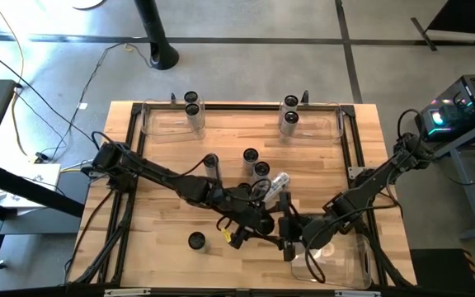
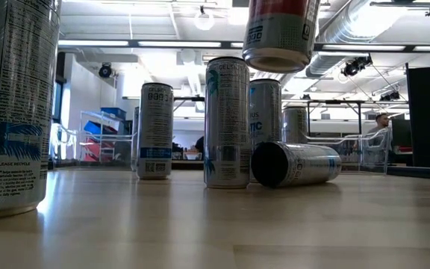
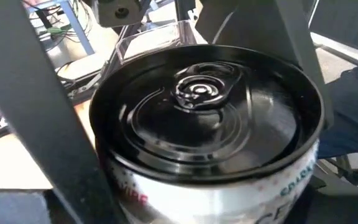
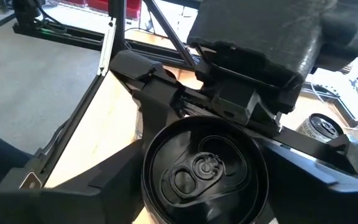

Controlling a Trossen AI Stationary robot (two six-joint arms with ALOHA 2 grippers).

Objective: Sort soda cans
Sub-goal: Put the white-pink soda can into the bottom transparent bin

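Note:
One soda can point(image 2: 278, 33), with a red-printed label and a black top point(image 3: 204, 118), hangs in the air above the table's middle. My left gripper point(image 1: 266, 219) reaches in from the left and is shut on it. My right gripper point(image 1: 291, 231) comes from the right and has its fingers against the same can point(image 4: 204, 171). Another can point(image 1: 279, 181) lies on its side on the wood. Three cans point(image 1: 250, 155) stand upright behind it, and one point(image 1: 196, 240) stands near the front. My left gripper pinches the can's upper wall point(image 3: 129, 186) between its two fingers point(image 3: 36, 124). It comes slanting down from the table's left. The can stays about upright, its bottom point(image 2: 278, 61) clear of the table. My right gripper has one finger point(image 4: 73, 193) on each side of the can, just under the top rim point(image 4: 151, 186), and no gap shows. It comes slanting down from the table's right, opposite my left gripper point(image 4: 260, 62).
Two clear bins stand at the far edge, each with two upright cans point(image 1: 191, 105) point(image 1: 289, 114). A third clear bin point(image 1: 361, 264) sits at the near right corner under my right arm. Bare wood lies at the near left around the lone can.

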